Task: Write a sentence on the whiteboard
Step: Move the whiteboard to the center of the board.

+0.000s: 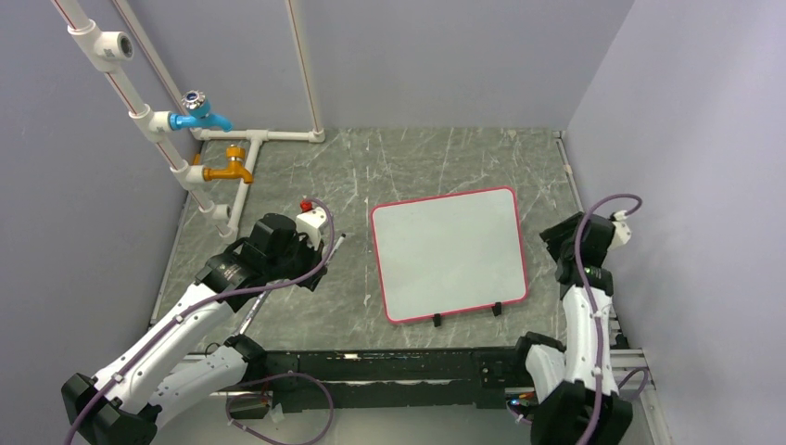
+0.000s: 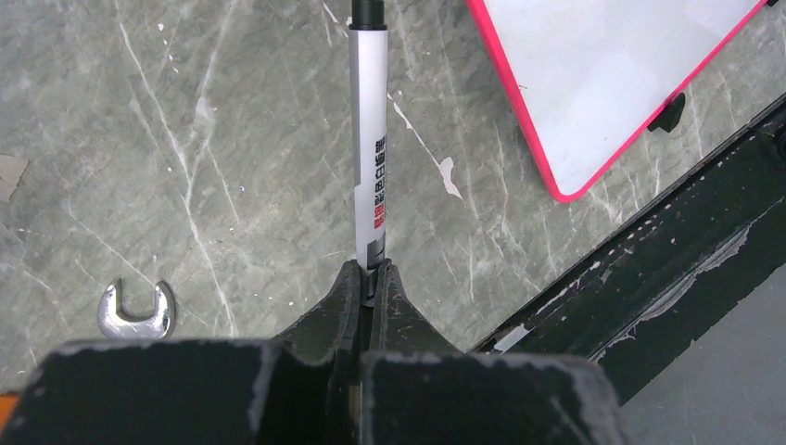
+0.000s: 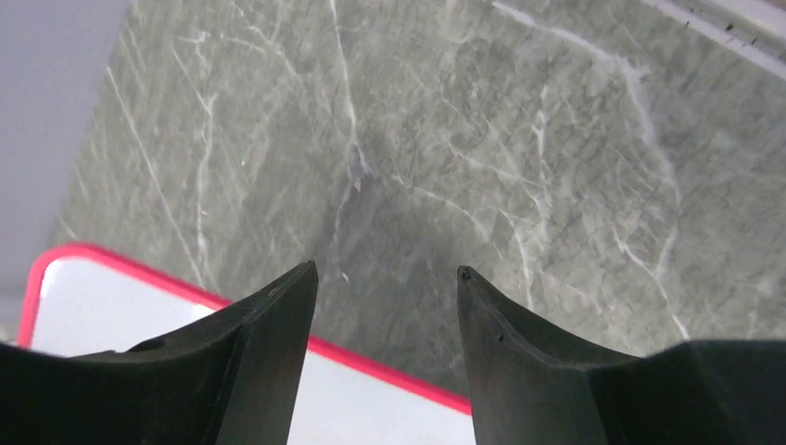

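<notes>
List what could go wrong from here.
1. The left end effector pinches the marker only at its tail end, so writing pressure may pivot or slip it.
2. The whiteboard lies flat and unheld. The right end effector hangs open by its edge, so the board may slide.

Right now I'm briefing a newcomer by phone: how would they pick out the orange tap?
Look at the white pipes along the table's far left. Two taps stick out there; theirs is the nearer orange tap, below the blue tap.
</notes>
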